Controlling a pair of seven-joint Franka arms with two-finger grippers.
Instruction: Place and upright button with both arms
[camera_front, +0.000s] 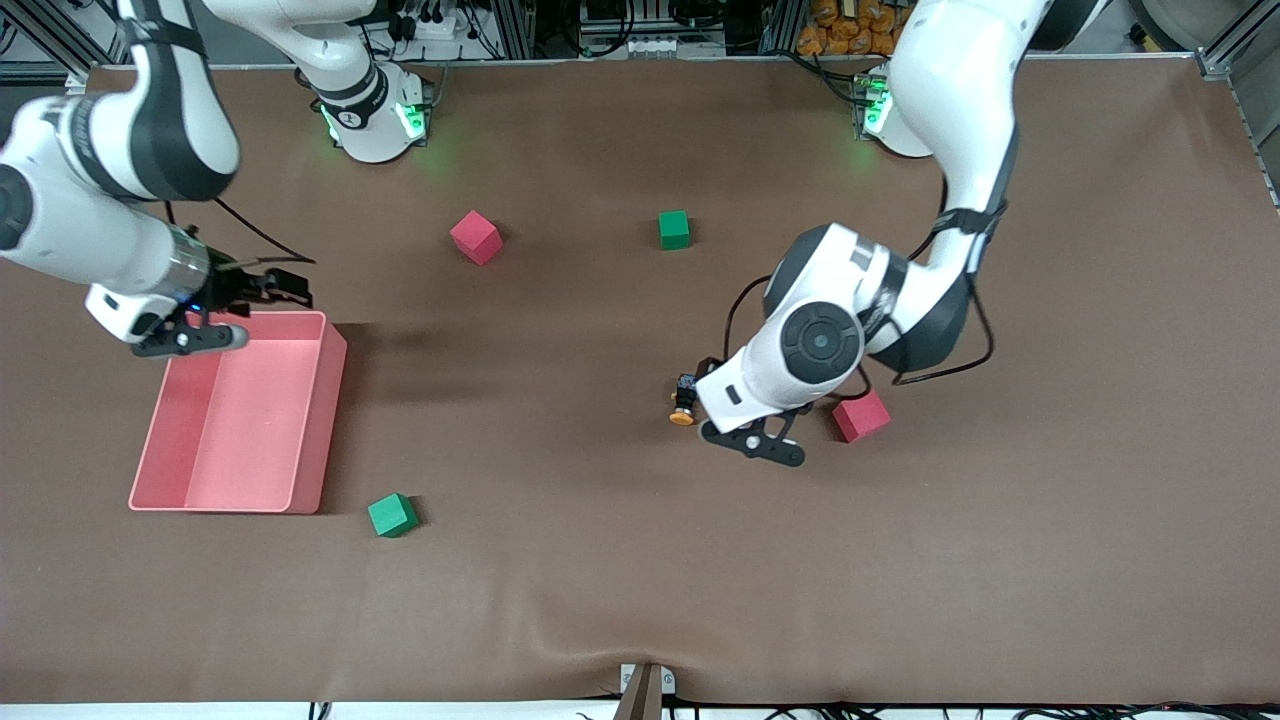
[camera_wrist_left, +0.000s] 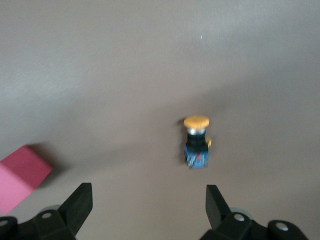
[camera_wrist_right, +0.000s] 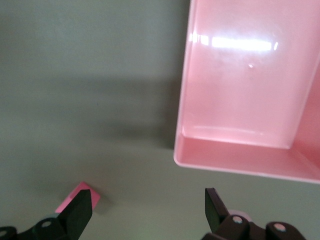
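Button (camera_front: 684, 405), a tiny piece with a rounded orange cap on a stubby dark body, lies on its side a little below centre in the front view, on the brown cloth-covered bench (camera_front: 640, 560). The cloth is matte and faintly rippled near the lower edge. The left tool (camera_front: 752, 441) hovers high just beside the button, toward the left arm's end of the bench, its black fingers spread wide and holding nothing; a matte pink foam cube (camera_front: 861, 416) sits just on its other flank. At the frame's middle left the right tool (camera_front: 190, 338) hovers over the upper corner of a glossy pink plastic bin (camera_front: 318, 420), a smooth rectangular tray with thin straight walls; its fingers are also wide apart and empty. A second pink cube (camera_front: 476, 237) and a green cube (camera_front: 674, 229) lie in the upper middle, and another green cube (camera_front: 392, 515) lies just right of the bin's lower right corner.

In the left wrist view the button (camera_wrist_left: 196, 142) is at centre, orange dome above a dark barrel with a bluish base. Two black angular fingertips (camera_wrist_left: 78, 204) stand far apart at the bottom edge, clear of it. The pink cube's (camera_wrist_left: 20, 175) soft flat face shows at the lower left.

In the right wrist view the bin's (camera_wrist_right: 240, 160) shiny interior fills the upper right, with a bright reflection. Black fingertips (camera_wrist_right: 80, 210) stand wide apart at the bottom, and a pink cube's corner (camera_wrist_right: 75, 197) peeps out beside one.
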